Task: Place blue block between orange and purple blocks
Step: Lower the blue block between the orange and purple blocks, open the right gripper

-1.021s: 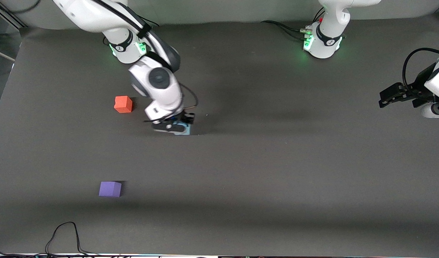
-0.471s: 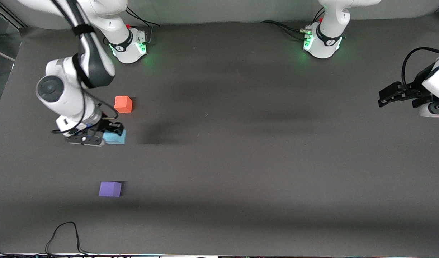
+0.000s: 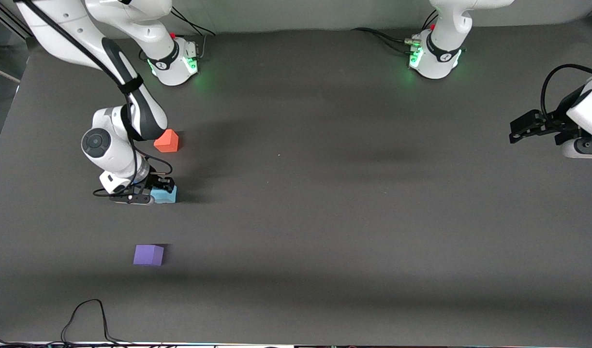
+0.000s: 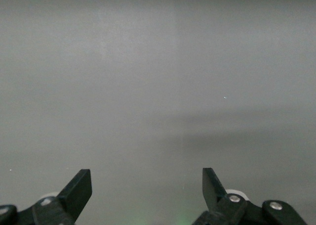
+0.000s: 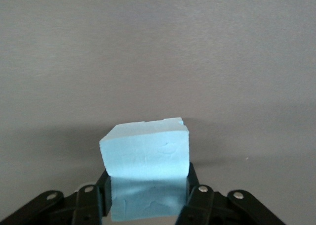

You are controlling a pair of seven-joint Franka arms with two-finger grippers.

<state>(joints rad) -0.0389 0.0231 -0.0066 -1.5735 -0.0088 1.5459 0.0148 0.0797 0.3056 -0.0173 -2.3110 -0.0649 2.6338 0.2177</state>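
Note:
My right gripper [image 3: 156,189] is shut on the sky-blue block [image 3: 164,195], low over the mat between the orange block [image 3: 168,141] and the purple block [image 3: 148,254]. In the right wrist view the blue block [image 5: 146,156] sits clamped between the two black fingers [image 5: 193,183]. The orange block is partly covered by the right arm's elbow. The purple block lies nearer to the front camera. My left gripper [image 3: 521,131] is open and empty, waiting at the left arm's end of the table; its wrist view shows its spread fingers [image 4: 79,190] over bare mat.
A dark grey mat [image 3: 325,217] covers the table. A black cable [image 3: 88,314] loops at the mat's edge nearest the front camera, near the purple block. The two arm bases [image 3: 172,60] stand along the edge farthest from the front camera.
My right gripper carried the blue block from the table's middle toward the right arm's end, then shifted back a little and lower, between the orange and purple blocks. The left arm has not moved.

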